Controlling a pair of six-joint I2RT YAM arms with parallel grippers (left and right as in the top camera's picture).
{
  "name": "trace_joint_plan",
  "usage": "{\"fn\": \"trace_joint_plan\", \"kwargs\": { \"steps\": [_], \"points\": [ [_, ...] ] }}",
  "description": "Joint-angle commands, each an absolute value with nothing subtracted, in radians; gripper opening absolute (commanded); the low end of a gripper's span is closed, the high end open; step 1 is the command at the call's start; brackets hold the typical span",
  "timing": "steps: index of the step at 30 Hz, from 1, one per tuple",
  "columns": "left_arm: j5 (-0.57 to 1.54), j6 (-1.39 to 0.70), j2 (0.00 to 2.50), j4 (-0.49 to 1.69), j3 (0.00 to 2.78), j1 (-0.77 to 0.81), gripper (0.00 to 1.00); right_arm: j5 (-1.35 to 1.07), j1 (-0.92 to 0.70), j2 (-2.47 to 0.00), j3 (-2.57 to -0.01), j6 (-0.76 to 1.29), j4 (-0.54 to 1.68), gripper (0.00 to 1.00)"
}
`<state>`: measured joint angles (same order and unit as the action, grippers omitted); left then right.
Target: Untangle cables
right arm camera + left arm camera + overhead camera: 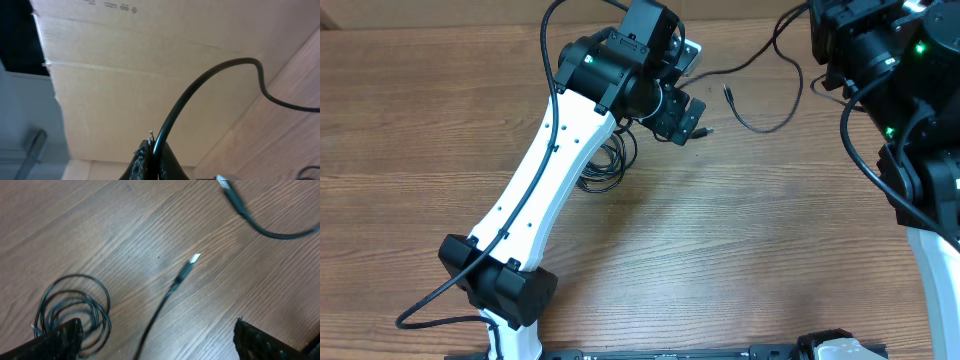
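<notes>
**Step in hand.** We are judging the work to be at the separating stage. Of the cables [620, 160], one held cord [200, 90] is lying well apart from the rest. It is running from the right gripper [152, 155], whose fingers are pressed together on it, down to the table [720, 260] and ending in a plug [727, 92]. A tight coil [75, 307] of several loops is sitting partly under the left arm [550, 170]. A free cord [165, 297] is leading away from the coil's side, its bright plug end [189, 266] lying on bare wood. We cannot tell whether this cord is joined into the coil.

**Tool.** The left gripper [157, 332] is hanging well above the table with its jaws wide apart and nothing between them. The free cord is passing between the two fingers, and the coil is just beside the left one.

**Next move.** We are expecting a descent and a close on the free cord near its plug. It then needs a slow pull away from the coil, so that the loops pay out rather than tighten. The risk we are noting is the whole coil dragging along.

**Surface and room.** The table is wood-grain, level and dry. A cardboard box [150, 60] is standing at the far edge.
</notes>
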<state>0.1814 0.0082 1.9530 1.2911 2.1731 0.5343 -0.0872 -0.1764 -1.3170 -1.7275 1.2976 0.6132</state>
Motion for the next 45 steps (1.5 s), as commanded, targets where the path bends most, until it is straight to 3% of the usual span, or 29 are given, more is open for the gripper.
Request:
{"fn": "trace_joint_plan", "kwargs": {
  "steps": [1,4,11,18,27,32,41,45],
  "points": [
    [0.202,0.049,1.955,1.274,2.176,0.527,0.93,-0.099,-0.166,-1.311,-1.735,1.365,0.596,0.04],
    [0.203,0.049,1.955,1.263,2.176,0.523,0.88,-0.099,-0.166,-1.311,-1.735,1.365,0.584,0.04],
    [0.204,0.049,1.955,1.263,2.175,0.522,0.47,-0.099,-0.142,-1.311,-1.735,1.365,0.572,0.04],
    [0.204,0.045,1.955,1.263,2.175,0.522,0.44,-0.1,-0.104,-1.311,-1.735,1.365,0.58,0.04],
    [0.22,0.045,1.955,1.262,2.175,0.522,0.3,-0.107,-0.104,-1.311,-1.735,1.365,0.58,0.04],
    [0.226,0.045,1.955,1.254,2.175,0.522,0.29,-0.111,-0.104,-1.311,-1.735,1.365,0.58,0.04],
    [0.184,0.046,1.955,1.216,2.175,0.513,0.53,-0.136,-0.104,-1.311,-1.735,1.365,0.58,0.04],
    [0.184,0.057,1.959,1.204,2.175,0.502,0.54,-0.133,-0.101,-1.311,-1.735,1.366,0.564,0.04]
  ]
}}
